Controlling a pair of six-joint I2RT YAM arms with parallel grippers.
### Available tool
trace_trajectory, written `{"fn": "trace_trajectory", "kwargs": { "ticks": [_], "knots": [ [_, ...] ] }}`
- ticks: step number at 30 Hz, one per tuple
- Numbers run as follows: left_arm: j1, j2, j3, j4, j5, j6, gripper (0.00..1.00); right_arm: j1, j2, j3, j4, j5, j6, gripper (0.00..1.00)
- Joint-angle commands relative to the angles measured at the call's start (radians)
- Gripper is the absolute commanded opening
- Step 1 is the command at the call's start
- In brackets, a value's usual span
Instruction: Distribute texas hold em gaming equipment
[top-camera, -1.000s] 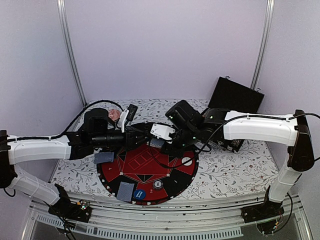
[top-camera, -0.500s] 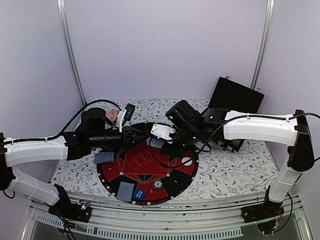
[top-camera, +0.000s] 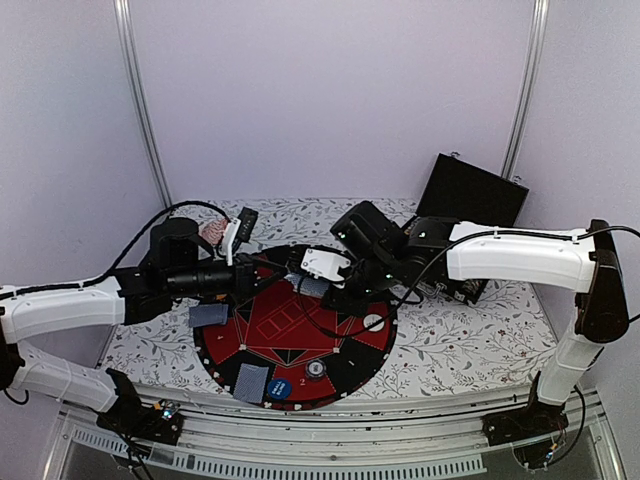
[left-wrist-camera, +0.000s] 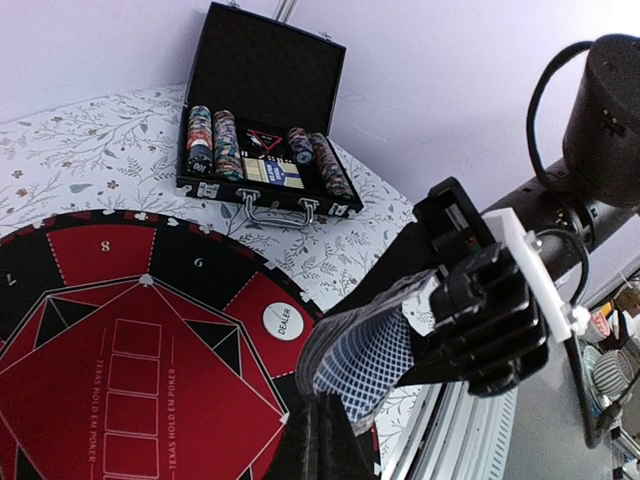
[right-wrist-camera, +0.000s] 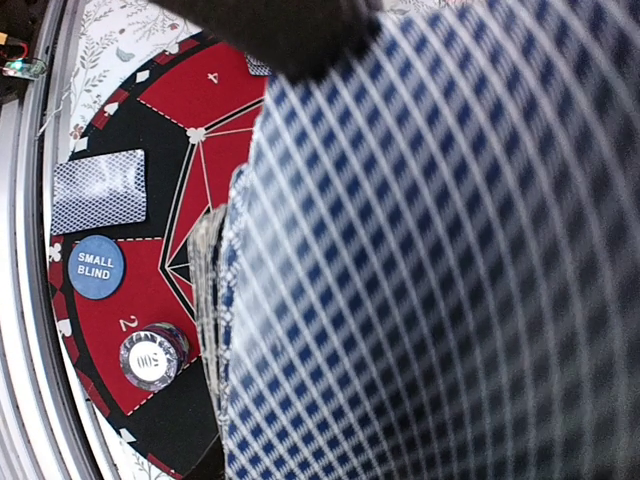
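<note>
— Above the far part of the poker mat (top-camera: 270, 325), the right hand (left-wrist-camera: 440, 335) is clamped on the deck (top-camera: 313, 287), holding it clear of the surface (top-camera: 450, 340).
— And the left hand (left-wrist-camera: 320, 445)?
— Pinched together, apparently on the top card (left-wrist-camera: 372, 368), which bows toward it. The deck lies just to its right, and the card's long axis seems to run hand to hand.
— So the hands are side by side, and the left one likely must draw straight back along that line.
</note>
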Motion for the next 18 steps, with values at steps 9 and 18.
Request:
{"fn": "trace_trajectory", "kwargs": {
  "ticks": [9, 18],
  "knots": [
    [0.027, 0.003, -0.019, 0.003, 0.052, -0.007, 0.0, -0.006, -0.004, 0.004, -0.006, 0.001, 0.002, 0.4],
    [0.07, -0.078, -0.004, -0.09, 0.094, 0.022, 0.0, -0.022, -0.01, -0.015, -0.002, -0.007, 0.007, 0.4]
  ]
}}
